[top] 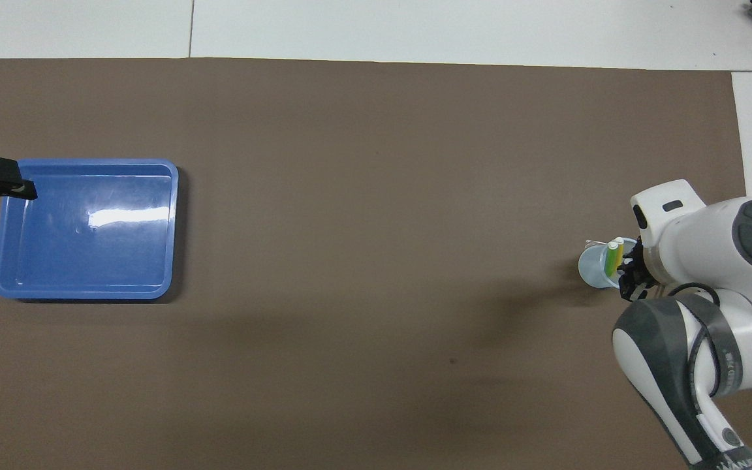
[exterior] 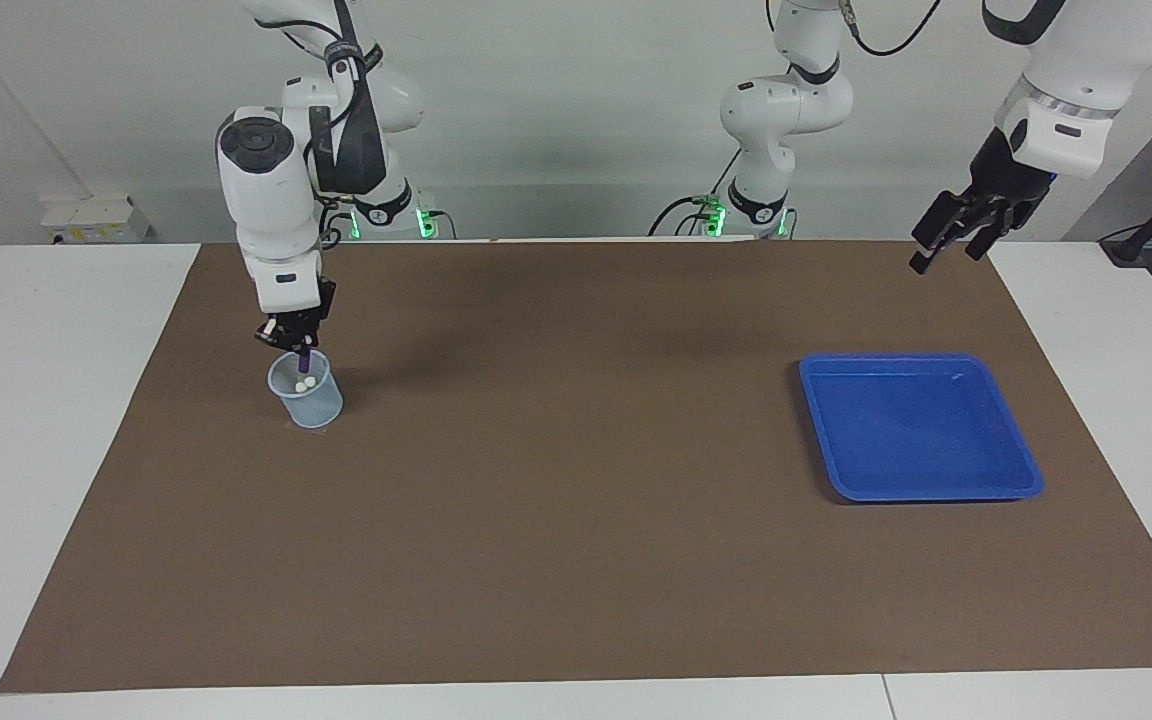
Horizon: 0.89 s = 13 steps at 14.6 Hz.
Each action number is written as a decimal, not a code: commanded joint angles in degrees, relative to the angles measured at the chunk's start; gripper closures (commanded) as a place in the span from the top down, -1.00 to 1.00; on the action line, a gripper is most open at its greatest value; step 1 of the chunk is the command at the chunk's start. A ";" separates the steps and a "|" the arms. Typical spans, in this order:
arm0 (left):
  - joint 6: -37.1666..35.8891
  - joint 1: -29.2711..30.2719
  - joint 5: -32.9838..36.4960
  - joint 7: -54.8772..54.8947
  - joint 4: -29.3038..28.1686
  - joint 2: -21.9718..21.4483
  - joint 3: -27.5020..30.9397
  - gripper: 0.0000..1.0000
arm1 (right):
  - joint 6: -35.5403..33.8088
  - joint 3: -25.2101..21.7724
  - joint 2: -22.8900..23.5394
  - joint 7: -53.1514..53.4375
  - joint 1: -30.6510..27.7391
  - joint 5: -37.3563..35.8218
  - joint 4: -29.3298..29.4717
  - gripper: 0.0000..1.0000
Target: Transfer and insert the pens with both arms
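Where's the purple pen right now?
The purple pen hangs upright from the right gripper, which is shut on it, its lower end dipping into the cup at the right arm's end of the table, where the other two pens already stand.

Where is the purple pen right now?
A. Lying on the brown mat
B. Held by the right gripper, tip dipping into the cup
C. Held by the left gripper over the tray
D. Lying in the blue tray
B: the right gripper grips the purple pen at the cup rim.
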 commanded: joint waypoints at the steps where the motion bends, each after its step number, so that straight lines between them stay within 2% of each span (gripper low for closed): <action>1: -4.15 -1.59 5.11 0.69 3.94 1.50 0.67 1.00 | 1.08 0.43 -2.05 0.43 -2.42 2.10 -3.00 -1.00; 3: -4.15 -4.32 10.75 4.01 3.94 1.32 0.93 1.00 | 0.21 0.34 -1.96 0.16 -2.60 3.77 -2.65 -0.48; 4: -4.42 -4.15 11.11 6.12 3.85 1.24 0.93 1.00 | -0.23 0.43 -2.05 0.16 -2.60 5.00 -2.56 0.01; 5: -4.51 -4.15 11.29 7.45 3.77 1.15 1.45 1.00 | -1.45 0.34 -2.05 0.25 -2.51 6.05 -2.04 0.35; 8: -3.63 -4.15 11.03 10.80 1.32 0.36 3.04 1.00 | -7.51 0.43 -2.31 0.16 -2.60 7.11 1.91 0.40; 11: -2.40 -4.23 10.24 10.97 -1.76 -0.52 3.04 1.00 | -16.55 0.17 -2.40 0.86 -3.21 8.78 8.14 0.40; 13: -1.52 -4.15 8.58 10.97 -2.99 -0.96 3.13 1.00 | -22.27 0.17 -2.49 5.85 -3.74 8.88 10.44 0.39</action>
